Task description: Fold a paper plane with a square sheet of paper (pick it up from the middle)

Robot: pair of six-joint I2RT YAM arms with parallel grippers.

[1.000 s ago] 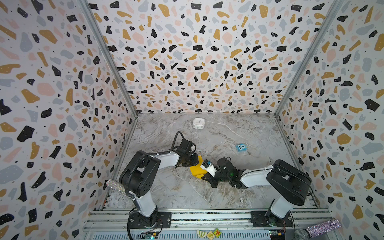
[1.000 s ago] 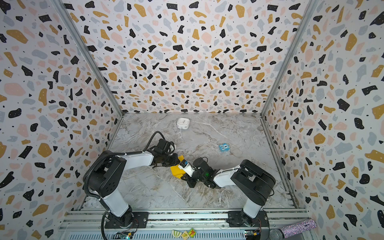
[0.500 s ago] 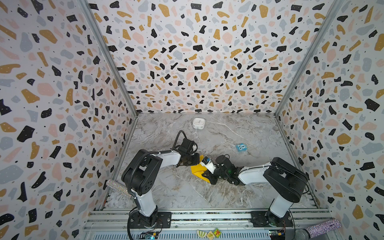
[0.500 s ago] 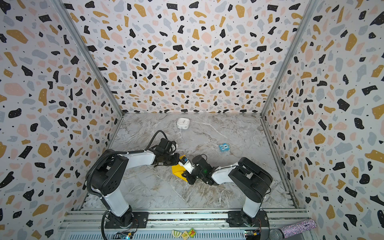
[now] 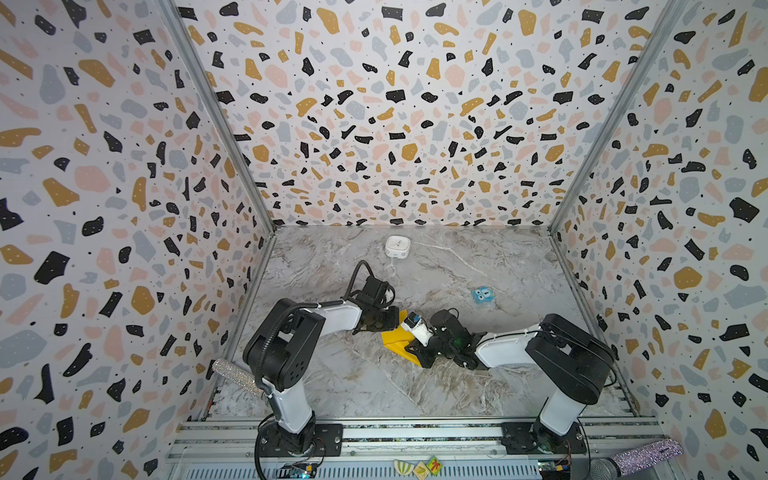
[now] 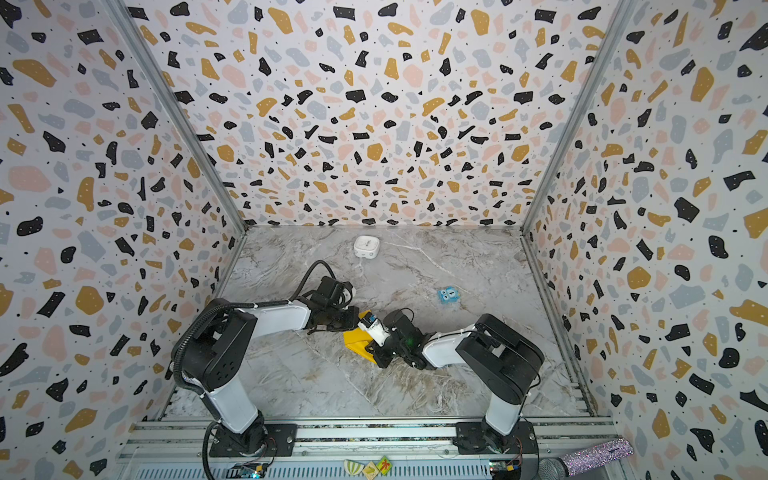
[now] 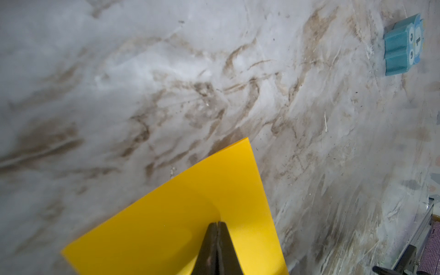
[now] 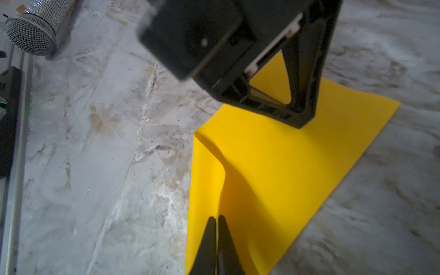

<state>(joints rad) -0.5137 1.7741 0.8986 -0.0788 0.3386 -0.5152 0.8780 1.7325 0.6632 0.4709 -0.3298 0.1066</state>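
The square sheet of paper (image 5: 394, 341) (image 6: 354, 338) is bright yellow and lies low over the marble floor between the two arms, bent up into ridges. My left gripper (image 7: 217, 222) is shut on one side of it, and a small ridge of paper (image 7: 181, 214) runs out from the closed tips. My right gripper (image 8: 217, 217) is shut on the opposite side, pinching a raised fold of the sheet (image 8: 285, 166). In both top views the left gripper (image 5: 392, 321) and right gripper (image 5: 415, 347) nearly meet over the paper. No paper plane is in view.
A small blue cube with eyes (image 5: 482, 296) (image 7: 402, 45) stands to the right, beyond the grippers. A white rounded box (image 5: 397, 247) sits near the back wall. A glittery microphone (image 5: 237, 374) (image 8: 35, 28) lies by the left arm's base, another (image 5: 640, 457) on the front rail.
My left jaws have closed the last bit onto the sheet. My right gripper has edged slightly left and back, carrying its side of the paper.
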